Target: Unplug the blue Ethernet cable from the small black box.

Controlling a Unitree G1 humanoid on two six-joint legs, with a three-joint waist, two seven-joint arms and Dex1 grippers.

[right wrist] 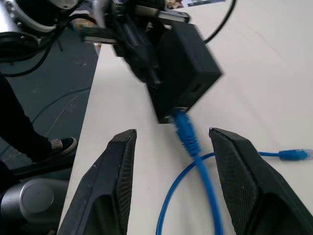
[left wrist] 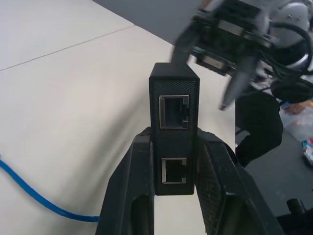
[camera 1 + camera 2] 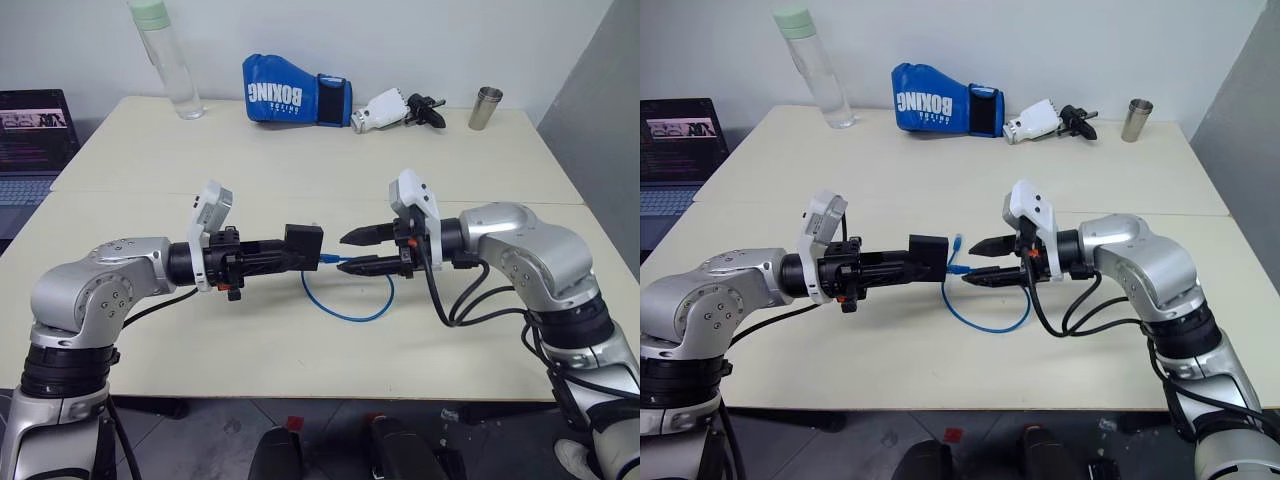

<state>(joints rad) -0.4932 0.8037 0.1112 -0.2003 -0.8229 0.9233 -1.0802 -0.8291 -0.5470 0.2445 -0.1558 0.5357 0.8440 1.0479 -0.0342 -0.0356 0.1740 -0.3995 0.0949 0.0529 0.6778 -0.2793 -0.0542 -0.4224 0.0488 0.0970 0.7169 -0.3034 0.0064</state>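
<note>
My left gripper (image 3: 285, 252) is shut on the small black box (image 3: 303, 242) and holds it level above the table. In the left wrist view the box (image 2: 174, 98) shows two empty ports between the fingers (image 2: 132, 186). My right gripper (image 3: 352, 251) faces the box, open, one finger above the other. The blue Ethernet cable (image 3: 345, 315) hangs in a loop to the table. One plug (image 1: 183, 125) sits at the box's edge (image 1: 188, 78), between the open fingers (image 1: 120, 166) without touching them. I cannot tell if it is seated. The other plug (image 1: 293, 154) lies loose.
Along the table's far side stand a clear bottle (image 3: 170, 60), a blue boxing glove (image 3: 295, 92), a white and black gripper part (image 3: 395, 108) and a metal cup (image 3: 486, 108). A laptop (image 3: 35, 140) sits off the table (image 3: 300, 170) at the far left.
</note>
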